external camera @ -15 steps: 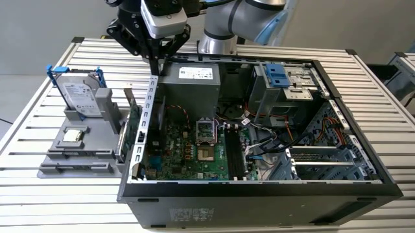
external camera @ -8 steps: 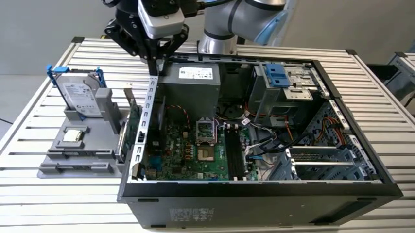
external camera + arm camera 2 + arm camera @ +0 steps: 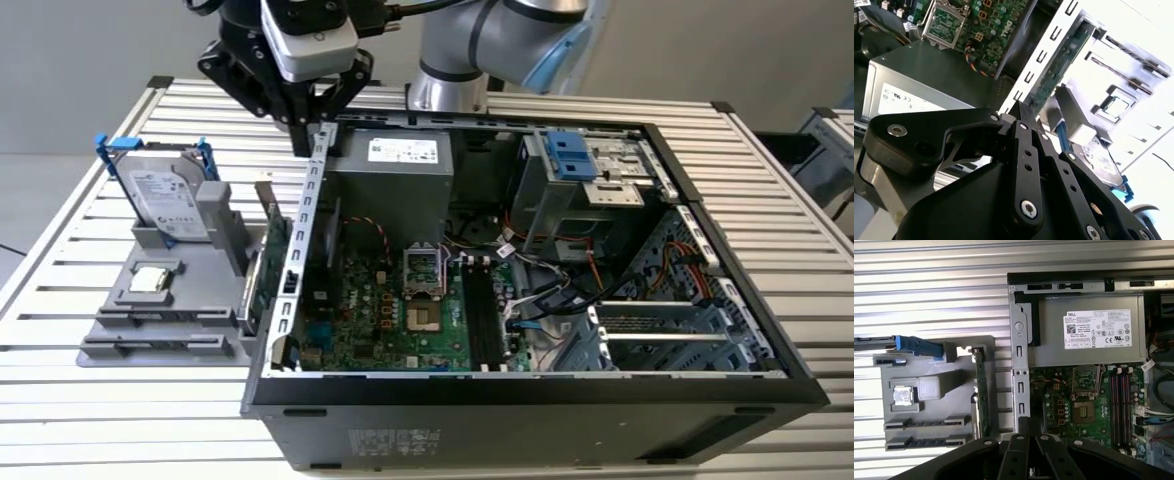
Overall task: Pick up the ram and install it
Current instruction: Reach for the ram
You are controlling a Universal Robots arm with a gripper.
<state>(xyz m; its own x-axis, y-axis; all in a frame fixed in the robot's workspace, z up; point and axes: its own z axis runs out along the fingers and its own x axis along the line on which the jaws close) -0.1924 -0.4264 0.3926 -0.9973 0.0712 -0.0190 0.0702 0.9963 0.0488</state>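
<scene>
The ram shows as a dark strip standing edge-on in a slot of the grey holder: ram, ram, ram. A second, similar dark strip lies in the slot beside it. My gripper hangs above the open computer case's back corner, on the exterior view's left, well away from the ram. Its black fingers meet with nothing between them in both wrist views: gripper, gripper. The motherboard's dark memory slots run beside the processor socket.
In the holder stand a hard drive in a blue frame, a large green expansion card right beside the case wall, and a small square chip. Inside the case are a grey power supply, cables and a drive cage.
</scene>
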